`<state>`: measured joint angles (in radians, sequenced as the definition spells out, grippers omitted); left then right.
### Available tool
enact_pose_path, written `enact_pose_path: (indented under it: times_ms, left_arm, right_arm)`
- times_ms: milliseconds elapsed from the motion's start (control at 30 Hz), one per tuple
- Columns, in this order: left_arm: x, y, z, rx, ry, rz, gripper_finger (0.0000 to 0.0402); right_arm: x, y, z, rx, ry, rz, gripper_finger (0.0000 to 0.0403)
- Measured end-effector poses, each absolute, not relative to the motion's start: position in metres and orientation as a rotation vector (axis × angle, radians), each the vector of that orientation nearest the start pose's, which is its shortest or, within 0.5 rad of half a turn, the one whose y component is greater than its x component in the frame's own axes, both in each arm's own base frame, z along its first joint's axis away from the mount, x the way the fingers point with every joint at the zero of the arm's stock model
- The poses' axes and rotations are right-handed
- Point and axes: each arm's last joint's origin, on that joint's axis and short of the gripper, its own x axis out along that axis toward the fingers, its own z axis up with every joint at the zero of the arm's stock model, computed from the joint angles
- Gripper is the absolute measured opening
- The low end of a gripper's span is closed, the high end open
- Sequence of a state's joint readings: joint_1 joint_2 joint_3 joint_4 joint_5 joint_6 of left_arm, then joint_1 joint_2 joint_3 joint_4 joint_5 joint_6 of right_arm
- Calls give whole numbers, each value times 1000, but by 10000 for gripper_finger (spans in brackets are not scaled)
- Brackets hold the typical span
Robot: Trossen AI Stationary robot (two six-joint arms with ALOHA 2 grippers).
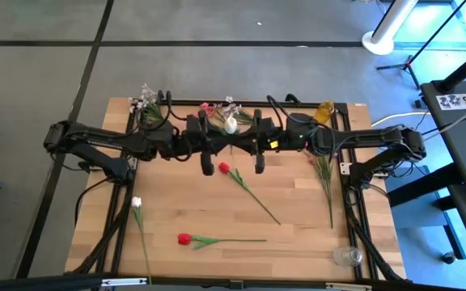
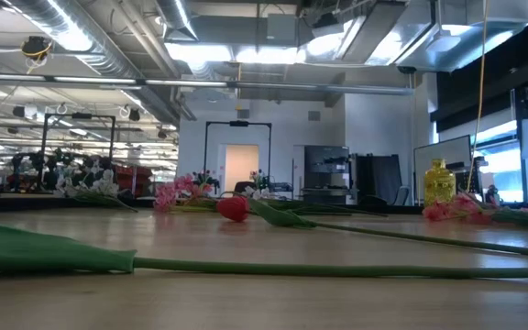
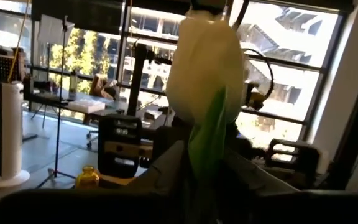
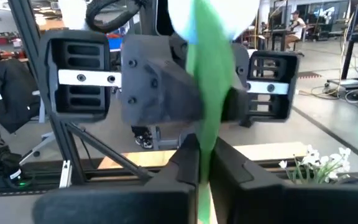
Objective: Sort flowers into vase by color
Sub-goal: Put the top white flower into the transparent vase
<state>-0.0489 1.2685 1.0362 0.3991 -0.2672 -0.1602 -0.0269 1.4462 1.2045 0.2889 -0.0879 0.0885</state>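
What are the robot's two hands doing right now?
Left end effector: around the white tulip's stem; grip cannot be told.
Right end effector: shut on the same white tulip's green stem.

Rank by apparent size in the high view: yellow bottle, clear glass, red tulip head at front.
1. clear glass
2. yellow bottle, close to the glass, so unsure
3. red tulip head, clearly smallest

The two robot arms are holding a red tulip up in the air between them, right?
Not quite: the flower held between the left gripper and right gripper is a white tulip, as the left wrist view shows. The red tulips lie on the table.
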Motion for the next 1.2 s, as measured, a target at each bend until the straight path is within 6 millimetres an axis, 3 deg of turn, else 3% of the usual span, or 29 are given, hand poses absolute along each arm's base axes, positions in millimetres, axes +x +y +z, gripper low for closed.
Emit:
enact_pose_path:
  times_ms: [333, 567, 733, 933, 1200]
  left_arm:
    - [223, -15, 405, -237, -18, 61, 156]
    - [184, -40, 408, -252, 30, -137, 158]
    - [181, -49, 405, -229, 36, -157, 156]
    - [181, -49, 411, -243, -25, -163, 155]
    - [210, -58, 408, -222, -81, -216, 155]
  right_arm:
    - [330, -5, 374, 147, -40, 109, 14]
    - [291, -2, 396, 159, 22, 129, 9]
    - [251, 11, 408, 158, 77, 196, 5]
    - [211, 31, 402, 153, 63, 301, 5]
    - [135, 55, 389, 158, 42, 563, 4]
